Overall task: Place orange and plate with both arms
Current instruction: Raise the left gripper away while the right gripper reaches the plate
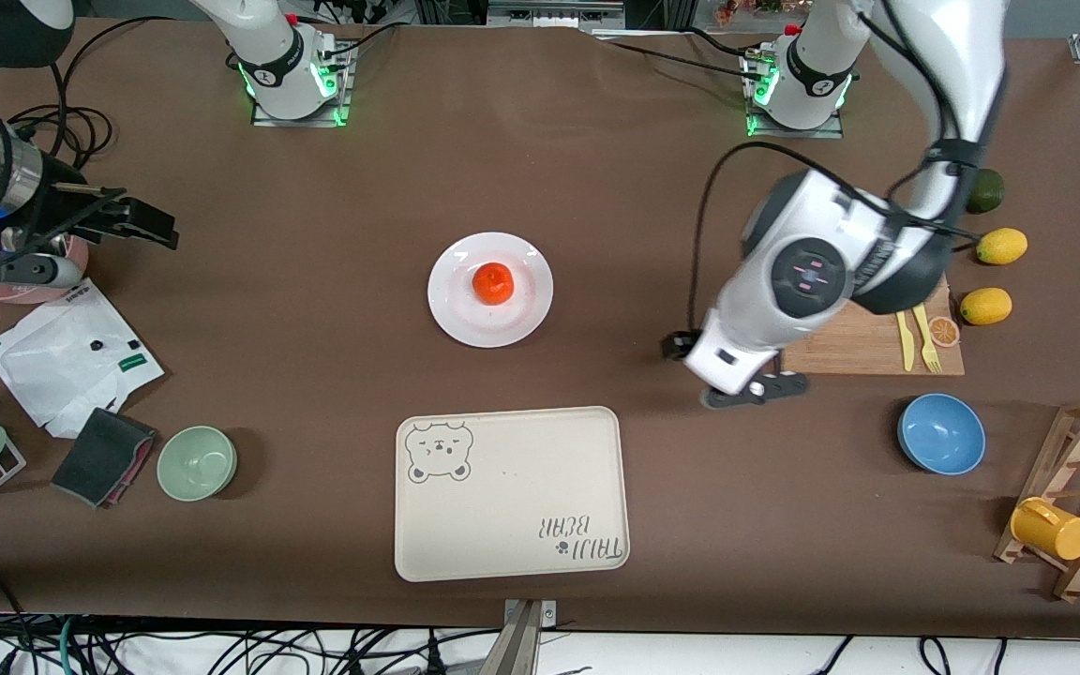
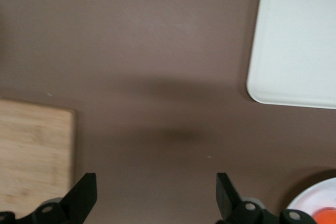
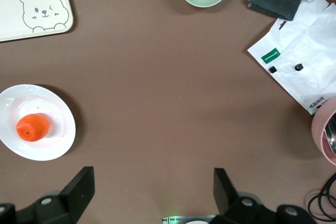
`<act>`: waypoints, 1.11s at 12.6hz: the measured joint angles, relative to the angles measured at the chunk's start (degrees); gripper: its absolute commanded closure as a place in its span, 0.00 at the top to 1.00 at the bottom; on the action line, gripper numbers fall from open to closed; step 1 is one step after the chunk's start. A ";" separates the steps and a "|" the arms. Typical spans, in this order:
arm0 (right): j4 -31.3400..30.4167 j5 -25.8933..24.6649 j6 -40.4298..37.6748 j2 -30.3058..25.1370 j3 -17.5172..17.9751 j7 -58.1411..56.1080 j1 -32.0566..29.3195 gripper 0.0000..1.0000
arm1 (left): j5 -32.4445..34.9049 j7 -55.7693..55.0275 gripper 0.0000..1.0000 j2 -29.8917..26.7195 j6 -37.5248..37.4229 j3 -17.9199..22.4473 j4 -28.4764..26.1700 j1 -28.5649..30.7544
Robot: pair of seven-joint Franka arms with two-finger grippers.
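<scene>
The orange sits on the white plate in the middle of the table. The cream bear-printed tray lies nearer the front camera than the plate. My left gripper is open and empty, high over bare table between the tray and the cutting board. In the left wrist view my left gripper shows the plate's edge and the orange at a corner. My right gripper is open and empty, over the right arm's end of the table. In the right wrist view my right gripper looks down on the plate and the orange.
A green bowl, a dark cloth, a white bag and a pink bowl lie at the right arm's end. A blue bowl, two lemons, a wooden rack and a yellow cup lie at the left arm's end.
</scene>
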 measured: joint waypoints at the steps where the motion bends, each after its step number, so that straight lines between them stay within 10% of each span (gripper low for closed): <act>1: -0.05 0.00 -0.01 0.36 0.10 0.05 0.89 1.00 | 0.00 4.11 1.00 -0.45 -0.43 0.02 -0.02 2.32; 9: -1.68 10.22 7.24 9.22 0.43 -3.57 3.62 1.00 | -0.03 23.15 1.00 -7.60 -8.43 -0.33 -0.07 12.87; 14: -14.67 19.98 20.95 9.20 0.86 -9.93 3.68 1.00 | -1.06 23.41 1.00 -13.23 -13.49 -1.68 -0.12 12.65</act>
